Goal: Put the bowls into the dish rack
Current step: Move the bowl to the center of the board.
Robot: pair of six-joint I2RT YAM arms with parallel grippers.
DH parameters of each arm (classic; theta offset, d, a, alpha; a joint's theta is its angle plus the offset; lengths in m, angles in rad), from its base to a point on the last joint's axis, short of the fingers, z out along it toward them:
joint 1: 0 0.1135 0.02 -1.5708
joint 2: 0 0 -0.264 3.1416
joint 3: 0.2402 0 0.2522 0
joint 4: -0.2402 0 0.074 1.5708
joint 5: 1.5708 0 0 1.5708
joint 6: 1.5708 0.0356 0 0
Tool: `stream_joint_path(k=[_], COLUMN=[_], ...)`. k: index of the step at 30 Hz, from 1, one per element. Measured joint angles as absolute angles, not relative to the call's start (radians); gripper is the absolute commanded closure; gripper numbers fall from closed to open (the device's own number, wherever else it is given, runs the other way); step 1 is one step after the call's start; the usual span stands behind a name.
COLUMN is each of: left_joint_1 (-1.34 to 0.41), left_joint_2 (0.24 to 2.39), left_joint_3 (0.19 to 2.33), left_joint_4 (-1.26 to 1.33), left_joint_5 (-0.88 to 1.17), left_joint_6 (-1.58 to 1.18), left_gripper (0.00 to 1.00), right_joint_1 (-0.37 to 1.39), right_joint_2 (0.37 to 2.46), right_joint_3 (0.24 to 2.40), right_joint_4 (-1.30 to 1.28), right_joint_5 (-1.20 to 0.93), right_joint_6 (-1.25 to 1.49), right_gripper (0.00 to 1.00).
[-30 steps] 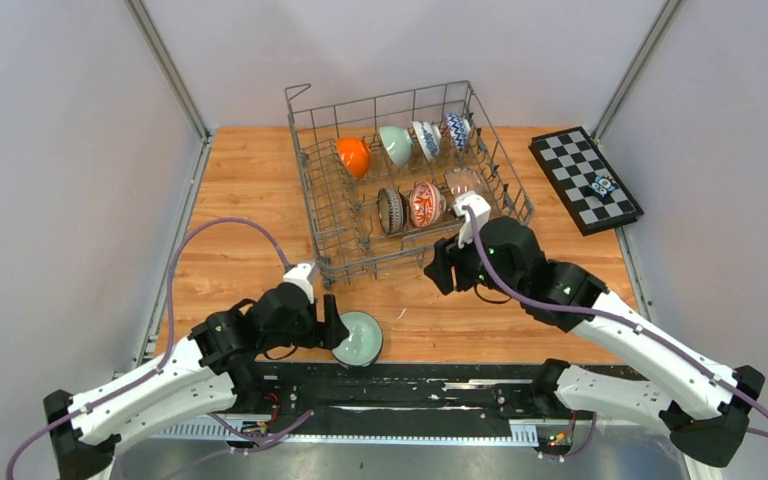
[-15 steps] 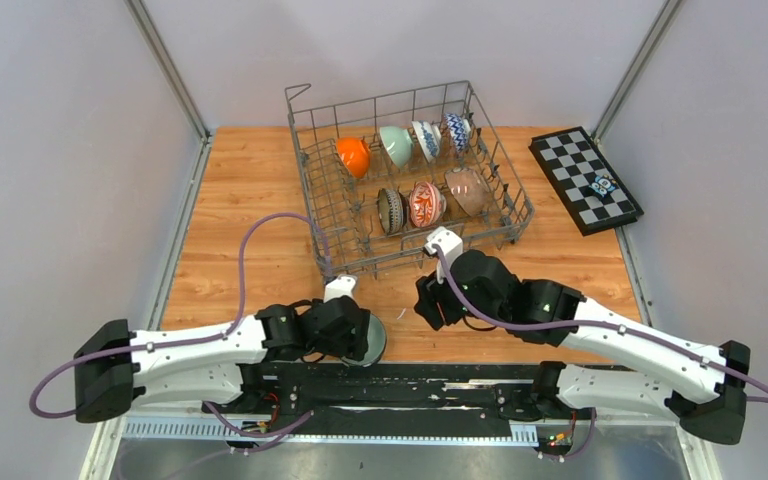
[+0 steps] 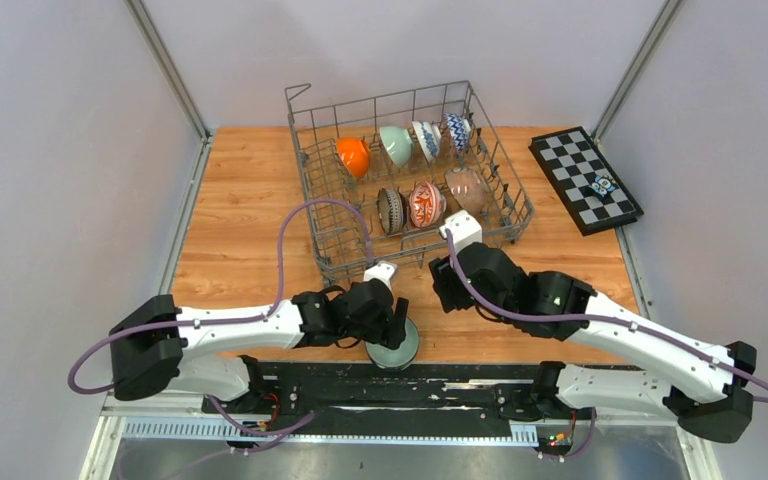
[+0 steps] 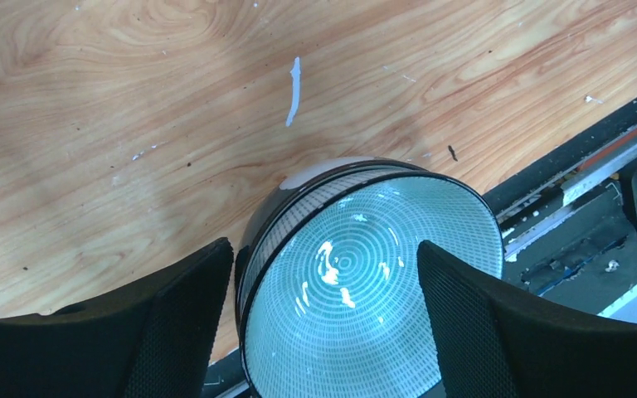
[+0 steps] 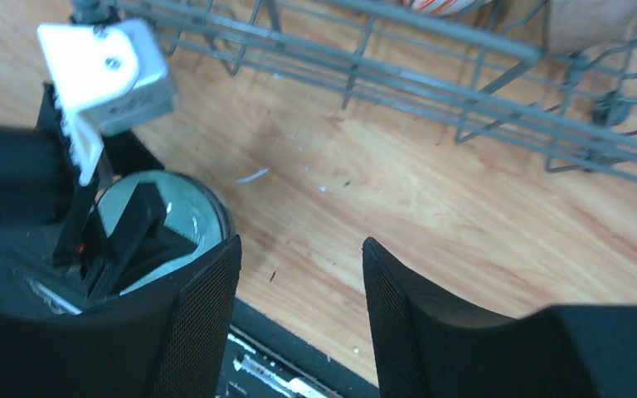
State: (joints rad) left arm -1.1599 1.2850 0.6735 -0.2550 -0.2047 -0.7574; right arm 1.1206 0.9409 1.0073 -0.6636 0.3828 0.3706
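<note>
A pale teal bowl (image 3: 396, 345) with a dark outside sits upright at the table's near edge, its mouth facing the left wrist camera (image 4: 365, 282). My left gripper (image 3: 390, 328) is open over it, one finger (image 4: 178, 319) on each side of the rim. My right gripper (image 3: 447, 290) hangs open and empty just right of it, over bare wood (image 5: 299, 245). The dish rack (image 3: 325, 215) holds several bowls on edge: orange (image 3: 352, 155), pale green (image 3: 395, 145), a red-white one (image 3: 425, 203) and others.
A chequered board (image 3: 585, 180) with a small object (image 3: 601, 185) on it lies at the far right. The rack's front wall (image 5: 431, 79) runs just beyond my right fingers. The black base rail (image 3: 460, 375) borders the near edge.
My left arm has swung right along the near edge, moving the teal bowl with it. My right gripper pulled back from the rack's front, then edged towards it again.
</note>
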Motion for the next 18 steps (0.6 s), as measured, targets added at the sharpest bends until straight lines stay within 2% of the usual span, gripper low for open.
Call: stream_joint_path(k=[4, 8, 14, 18], left_joint_1=[-1.145, -1.107, -1.088, -1.047], left_joint_2=[1.221, 1.097, 0.922, 0.859], left_joint_3=[0.674, 0.675, 0.742, 0.838], left_joint_4=[-0.284, -0.345, -0.518, -0.596], left_joint_5=[-0.216, -0.262, -0.345, -0.362], left_joint_6=[-0.735, -0.708, -0.653, -0.610], left_gripper=[0.10, 0.06, 0.05, 0.04], right_joint_1=[1.082, 1.014, 0.883, 0.817], right_joint_2=[1.009, 1.088, 1.218, 1.282], right_joint_3=[1.109, 1.190, 1.313, 1.359], right_joint_4=[-0.683, -0.684, -0.677, -0.673], right_joint_5=[0.437, 0.435, 0.334, 0.228], right_joint_6=[0.343, 0.282, 0.144, 0.046], right_gripper=[0.37, 0.26, 0.14, 0.12])
